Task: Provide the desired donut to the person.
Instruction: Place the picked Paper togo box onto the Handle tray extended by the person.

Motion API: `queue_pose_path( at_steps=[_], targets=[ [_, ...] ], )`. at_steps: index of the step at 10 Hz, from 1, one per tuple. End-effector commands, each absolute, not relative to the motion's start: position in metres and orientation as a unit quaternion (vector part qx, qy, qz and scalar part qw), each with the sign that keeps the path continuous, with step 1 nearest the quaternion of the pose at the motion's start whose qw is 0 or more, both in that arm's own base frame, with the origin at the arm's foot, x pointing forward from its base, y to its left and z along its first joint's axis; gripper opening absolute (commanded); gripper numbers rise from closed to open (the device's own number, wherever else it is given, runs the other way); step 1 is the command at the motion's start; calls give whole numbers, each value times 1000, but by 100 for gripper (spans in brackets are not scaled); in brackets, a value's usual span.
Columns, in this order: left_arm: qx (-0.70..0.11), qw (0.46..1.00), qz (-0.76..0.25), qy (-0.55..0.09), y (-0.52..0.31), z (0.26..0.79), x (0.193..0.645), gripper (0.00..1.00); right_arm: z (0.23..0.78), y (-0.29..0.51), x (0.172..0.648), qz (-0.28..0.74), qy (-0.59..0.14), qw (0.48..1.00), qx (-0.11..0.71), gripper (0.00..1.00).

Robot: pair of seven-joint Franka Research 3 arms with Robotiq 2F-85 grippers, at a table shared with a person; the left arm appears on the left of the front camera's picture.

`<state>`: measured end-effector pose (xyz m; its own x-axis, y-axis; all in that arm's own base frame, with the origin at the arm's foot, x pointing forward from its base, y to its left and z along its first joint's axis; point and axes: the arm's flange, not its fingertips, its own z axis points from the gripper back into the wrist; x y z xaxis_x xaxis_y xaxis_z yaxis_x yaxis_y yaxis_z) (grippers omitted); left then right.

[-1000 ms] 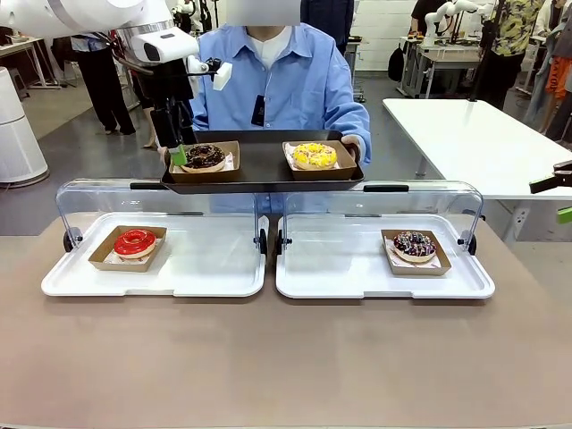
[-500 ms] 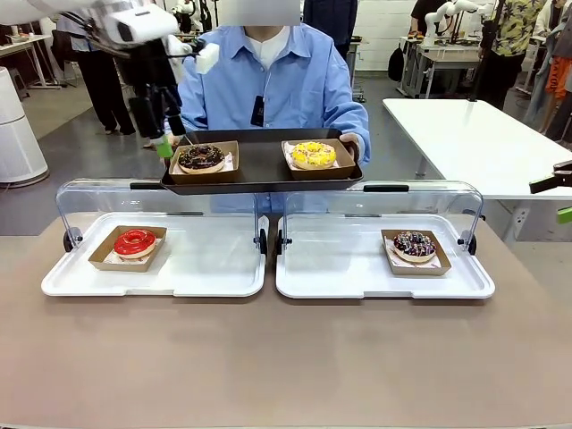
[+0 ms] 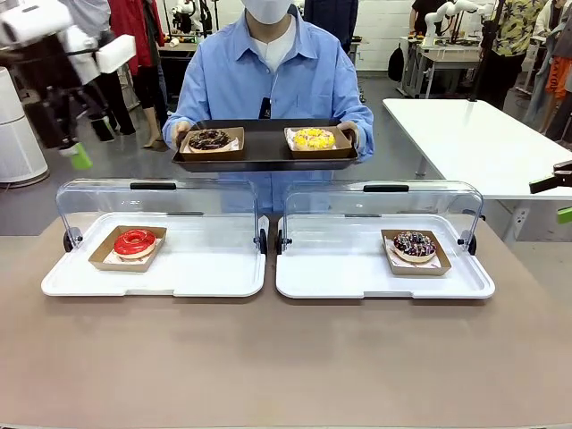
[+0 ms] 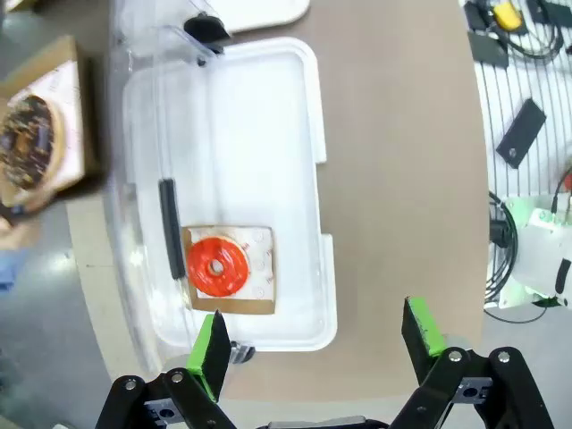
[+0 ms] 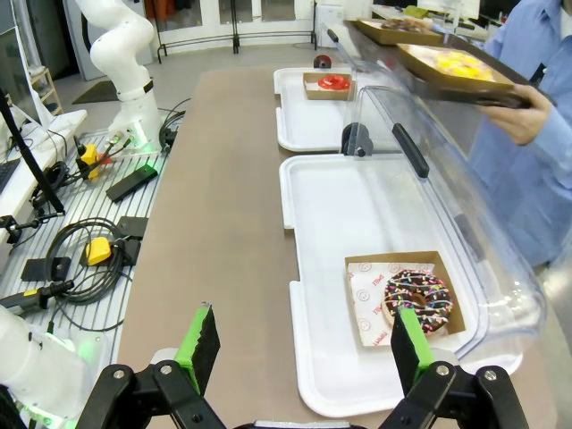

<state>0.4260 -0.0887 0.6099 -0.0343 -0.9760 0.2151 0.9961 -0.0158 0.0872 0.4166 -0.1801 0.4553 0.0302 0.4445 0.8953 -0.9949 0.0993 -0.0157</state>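
Brown table (image 3: 286,357), two white trays (image 3: 206,268) under raised clear lids: red donut (image 3: 135,241) on the left one, sprinkled chocolate donut (image 3: 415,244) on the right. Beyond, person (image 3: 268,71) holding a dark tray (image 3: 265,154) with chocolate donut (image 3: 208,138) and yellow donut (image 3: 313,138) (each boxed). Left gripper (image 3: 79,152) raised at far left, jaws apart and empty; right gripper (image 5: 304,344) likewise wide, empty, at far right.
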Motion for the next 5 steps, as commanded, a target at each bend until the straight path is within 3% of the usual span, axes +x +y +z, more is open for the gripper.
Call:
queue_pose_path(
  at_steps=[1,3,4,5],
  targets=[
    [-52,663,-737,-122,-72,593,423,100,455,-180,416,573,-397,625,351,100],
    [-52,653,-747,-113,-63,582,424,100,455,-180,416,573,-397,625,351,100],
    [-23,685,-721,-103,-72,583,427,100,455,-180,416,573,-397,625,351,100],
    [-55,666,-737,-105,-62,586,426,100,455,-180,416,573,-397,625,351,100]
  ],
)
